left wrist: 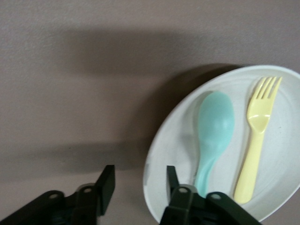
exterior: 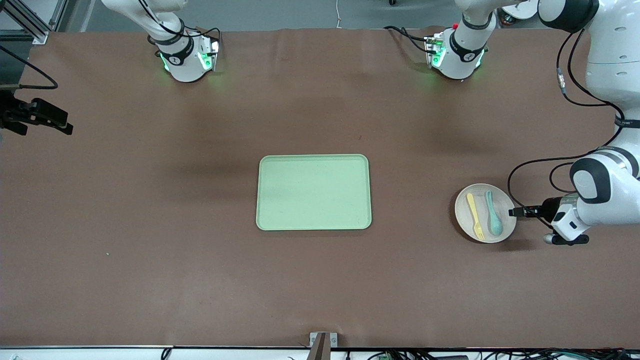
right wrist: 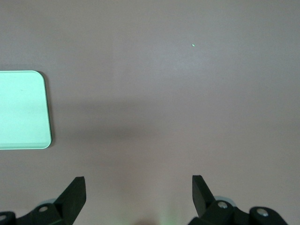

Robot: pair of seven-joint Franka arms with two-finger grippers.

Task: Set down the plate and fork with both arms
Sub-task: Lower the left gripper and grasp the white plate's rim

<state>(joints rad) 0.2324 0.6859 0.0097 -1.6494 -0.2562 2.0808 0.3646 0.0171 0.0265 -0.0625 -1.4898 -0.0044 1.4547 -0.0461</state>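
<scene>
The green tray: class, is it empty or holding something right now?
Empty. The green tray shows bare surface; the fork and spoon lie on the plate.

right tool (right wrist: 138,194) with fingers spread wide above bare brown table (right wrist: 164,93), green tray (right wrist: 21,110) corner nearby
</scene>
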